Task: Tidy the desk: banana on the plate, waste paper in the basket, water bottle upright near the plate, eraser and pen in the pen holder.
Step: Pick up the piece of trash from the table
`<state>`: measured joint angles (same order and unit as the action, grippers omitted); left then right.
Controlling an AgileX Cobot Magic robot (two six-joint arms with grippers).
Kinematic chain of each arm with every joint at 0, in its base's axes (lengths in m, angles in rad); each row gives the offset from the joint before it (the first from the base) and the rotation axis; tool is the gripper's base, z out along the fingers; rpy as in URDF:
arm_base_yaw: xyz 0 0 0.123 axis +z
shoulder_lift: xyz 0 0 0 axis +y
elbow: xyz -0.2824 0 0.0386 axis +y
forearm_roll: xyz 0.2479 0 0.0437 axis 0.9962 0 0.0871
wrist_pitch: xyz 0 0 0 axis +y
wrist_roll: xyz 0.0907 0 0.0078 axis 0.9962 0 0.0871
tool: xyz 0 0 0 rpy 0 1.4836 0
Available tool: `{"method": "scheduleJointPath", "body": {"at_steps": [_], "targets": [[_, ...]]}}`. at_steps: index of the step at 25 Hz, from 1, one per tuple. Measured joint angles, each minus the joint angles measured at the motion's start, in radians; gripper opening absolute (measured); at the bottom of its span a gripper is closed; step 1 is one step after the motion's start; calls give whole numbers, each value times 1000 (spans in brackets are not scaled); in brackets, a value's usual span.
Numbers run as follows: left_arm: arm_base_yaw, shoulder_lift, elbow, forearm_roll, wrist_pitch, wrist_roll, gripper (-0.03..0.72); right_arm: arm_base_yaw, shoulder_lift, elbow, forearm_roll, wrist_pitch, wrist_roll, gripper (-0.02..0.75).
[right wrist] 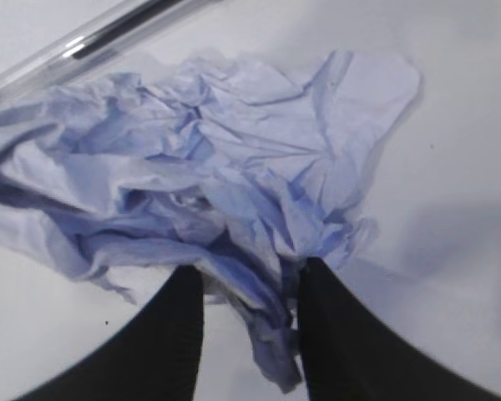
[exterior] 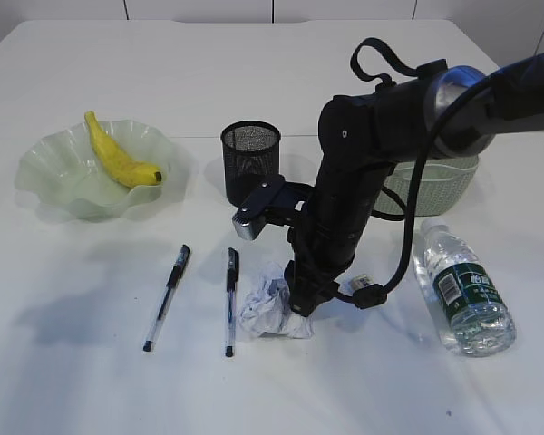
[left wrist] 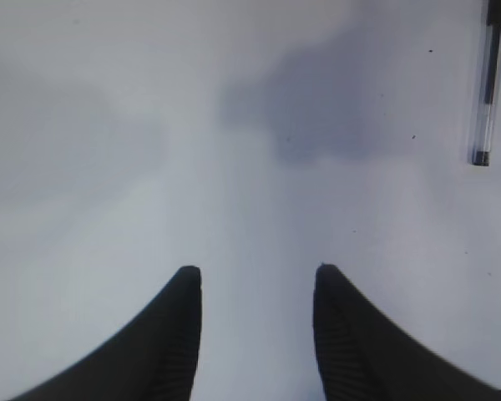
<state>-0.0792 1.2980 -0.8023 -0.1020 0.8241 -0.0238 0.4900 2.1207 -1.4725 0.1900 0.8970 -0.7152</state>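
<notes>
Resting on plate (exterior: 50, 172): banana (exterior: 118, 159). Two pens (exterior: 168, 294) lie parallel on table (exterior: 72, 381). Holder (exterior: 250, 159) upright behind them. Right gripper (right wrist: 250, 288) down on paper (exterior: 272, 308), jaws pinching a fold. Basket (exterior: 444, 186) behind arm; bottle (exterior: 461, 290) lying flat. Left gripper (left wrist: 255, 288) jaws apart, holding nothing.

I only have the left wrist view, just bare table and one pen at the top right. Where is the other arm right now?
Observer: The right gripper is down at the crumpled paper, between a second pen and the lying water bottle.
Operator: Has it got the paper?
Observer: In the right wrist view, a fold of paper sits between its fingertips.
Operator: Banana done?
Observer: Yes, the banana lies on the plate.
</notes>
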Motion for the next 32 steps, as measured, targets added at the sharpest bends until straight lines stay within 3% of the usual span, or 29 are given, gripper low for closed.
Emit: {"method": "scheduleJointPath", "body": {"at_steps": [4, 8, 17, 28, 32], "targets": [[0, 0, 0, 0, 0, 0, 305, 0, 0, -4, 0, 11, 0, 150], [0, 0, 0, 0, 0, 0, 305, 0, 0, -26, 2, 67, 0, 40], [0, 0, 0, 0, -2, 0, 305, 0, -41, -101, -11, 204, 46, 13], [0, 0, 0, 0, -3, 0, 305, -2, -170, -139, -182, 317, 138, 12], [0, 0, 0, 0, -3, 0, 305, -47, -178, -184, -203, 321, 184, 12]]}}
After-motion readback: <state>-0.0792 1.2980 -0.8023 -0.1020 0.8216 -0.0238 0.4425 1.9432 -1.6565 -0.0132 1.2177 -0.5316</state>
